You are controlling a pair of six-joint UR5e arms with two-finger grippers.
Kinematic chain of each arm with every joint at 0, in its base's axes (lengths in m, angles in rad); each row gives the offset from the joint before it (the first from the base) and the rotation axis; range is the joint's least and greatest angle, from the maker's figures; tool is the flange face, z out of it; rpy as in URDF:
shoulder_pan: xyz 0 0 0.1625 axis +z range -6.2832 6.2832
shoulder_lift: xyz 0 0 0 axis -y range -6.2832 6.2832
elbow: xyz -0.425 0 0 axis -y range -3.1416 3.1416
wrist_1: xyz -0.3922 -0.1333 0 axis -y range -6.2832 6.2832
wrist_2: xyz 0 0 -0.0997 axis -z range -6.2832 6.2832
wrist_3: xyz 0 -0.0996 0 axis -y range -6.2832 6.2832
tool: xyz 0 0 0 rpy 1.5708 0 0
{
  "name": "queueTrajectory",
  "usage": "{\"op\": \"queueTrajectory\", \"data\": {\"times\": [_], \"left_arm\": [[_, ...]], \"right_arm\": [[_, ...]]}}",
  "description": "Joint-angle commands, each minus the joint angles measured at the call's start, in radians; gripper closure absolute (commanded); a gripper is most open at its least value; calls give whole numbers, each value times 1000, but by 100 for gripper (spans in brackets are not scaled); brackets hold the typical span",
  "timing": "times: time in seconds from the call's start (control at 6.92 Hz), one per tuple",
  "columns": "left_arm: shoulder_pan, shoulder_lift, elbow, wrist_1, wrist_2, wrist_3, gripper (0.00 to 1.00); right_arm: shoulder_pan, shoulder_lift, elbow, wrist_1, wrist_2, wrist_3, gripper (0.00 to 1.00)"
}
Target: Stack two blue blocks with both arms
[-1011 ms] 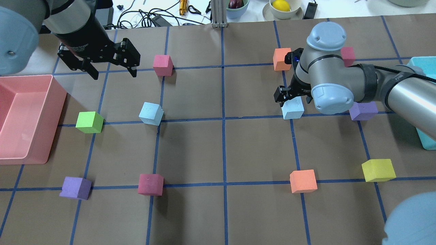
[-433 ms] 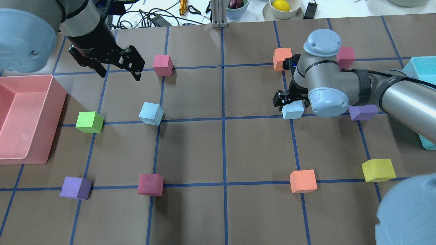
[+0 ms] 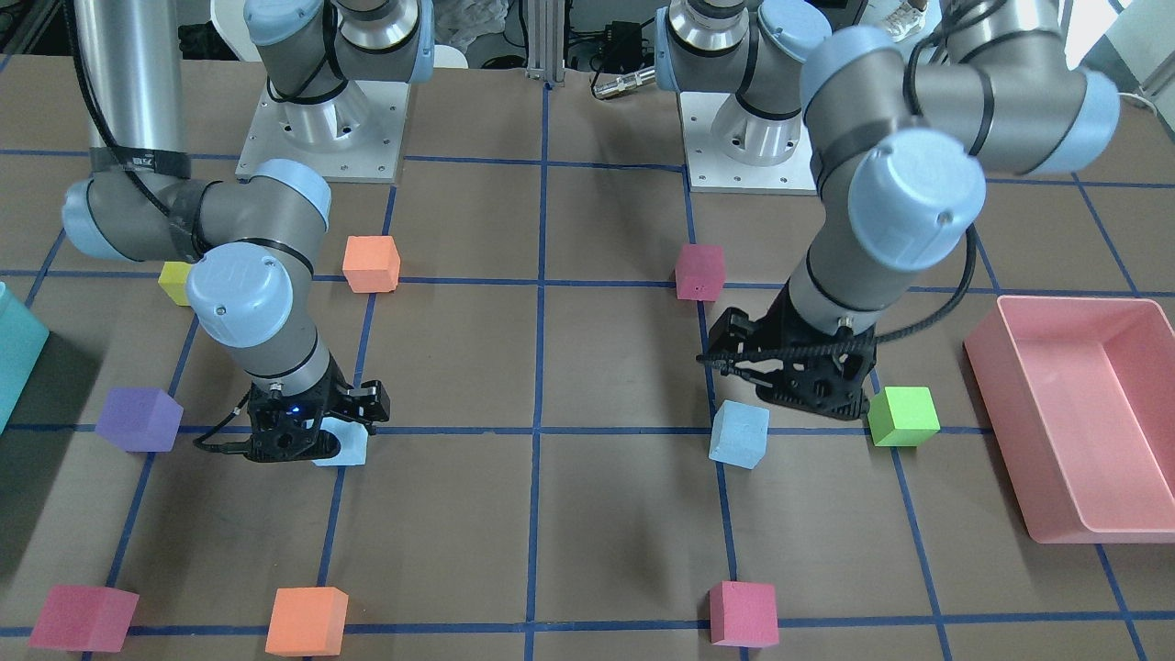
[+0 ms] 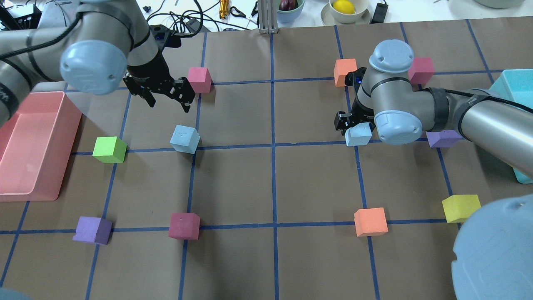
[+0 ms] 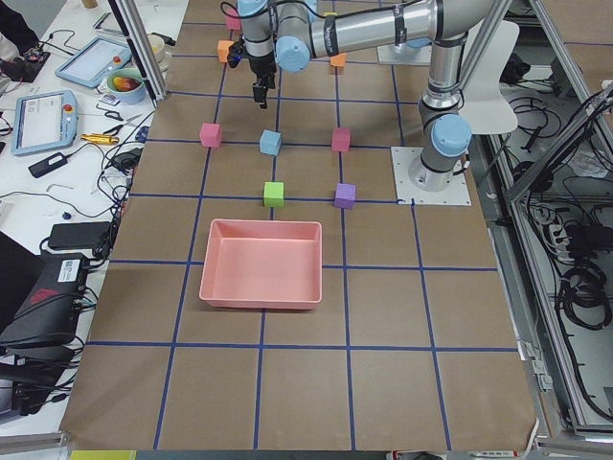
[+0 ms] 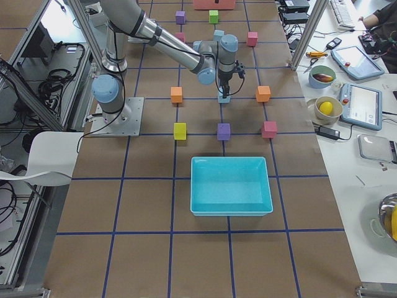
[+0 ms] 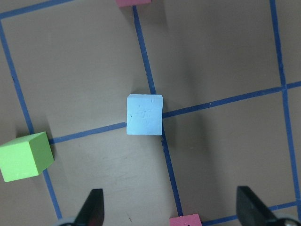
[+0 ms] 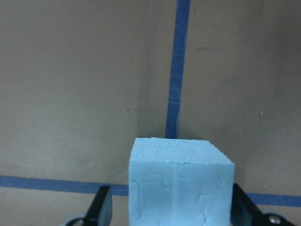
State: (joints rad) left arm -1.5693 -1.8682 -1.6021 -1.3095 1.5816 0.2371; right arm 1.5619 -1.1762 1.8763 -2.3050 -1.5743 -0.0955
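Observation:
One pale blue block [image 4: 184, 139] sits on the table left of centre and shows in the left wrist view [image 7: 145, 114]. My left gripper [image 4: 168, 106] hangs open and empty above the table, just behind that block, with its fingertips [image 7: 94, 207] wide apart. The other blue block [image 4: 358, 135] sits right of centre. My right gripper [image 4: 352, 127] is lowered over it. In the right wrist view the block [image 8: 181, 179] sits between the open jaws, with a small gap on one side. In the front view my right gripper [image 3: 307, 431] hides most of this block [image 3: 347, 448].
A pink bin [image 4: 25, 141] stands at the left edge and a teal bin [image 4: 514, 83] at the right. A green cube [image 4: 109, 149] and a red cube [image 4: 199, 79] are near the left block. A purple cube [image 4: 443, 138] and an orange cube [image 4: 344, 71] flank the right arm.
My left arm has swung in to the right and come nearer the left blue block, gripper still open. My right gripper has settled lower around the right blue block.

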Motion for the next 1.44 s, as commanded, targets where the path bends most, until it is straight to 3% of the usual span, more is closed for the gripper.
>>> {"op": "queueTrajectory", "data": {"times": [0.0,0.14,0.29,0.58,0.72,1.01,1.3], "left_arm": [[2,-126,-51,133,24,5,0],[2,-162,-58,141,24,8,0],[2,-189,-59,145,26,13,0],[2,-213,-59,144,31,13,16],[2,-218,-56,144,31,13,40],[2,-215,-50,142,32,16,100],[2,-181,-33,122,34,18,100]], "right_arm": [[0,-5,-9,1,-3,2,93],[0,-11,-11,7,0,3,100],[9,-22,-40,16,-3,5,100],[87,-27,-135,55,40,134,100],[133,-19,-191,103,57,205,100],[217,4,-217,168,57,340,99],[299,38,-223,156,57,442,99]]}}
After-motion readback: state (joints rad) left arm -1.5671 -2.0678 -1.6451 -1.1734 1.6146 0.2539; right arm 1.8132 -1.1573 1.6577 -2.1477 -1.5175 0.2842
